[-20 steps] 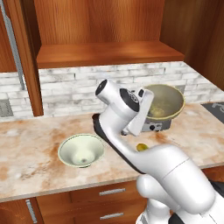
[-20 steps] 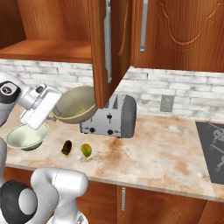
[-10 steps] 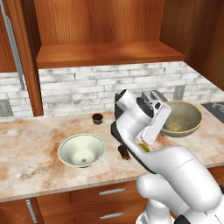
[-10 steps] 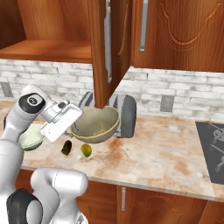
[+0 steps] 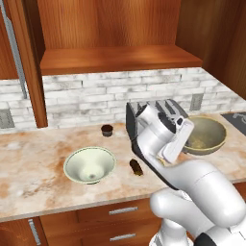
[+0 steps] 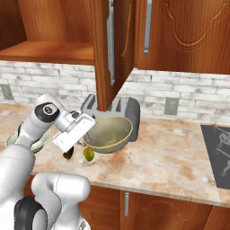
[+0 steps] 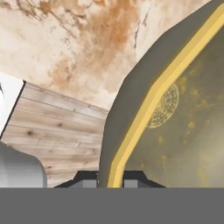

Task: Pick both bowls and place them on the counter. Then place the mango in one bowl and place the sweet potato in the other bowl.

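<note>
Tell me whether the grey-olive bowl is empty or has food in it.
Empty: the grey-olive bowl shows only its bare speckled inside.

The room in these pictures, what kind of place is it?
Most likely a home kitchen, rendered in simulation. A marble counter with wooden drawers below runs along a white brick backsplash, a toaster stands against the wall, and a stovetop sits at the right end.

Counter (image 5: 33, 178) – glossy mottled marble; grey-olive bowl (image 7: 183, 127) prob. matt glazed ceramic – speckled inside.
</note>
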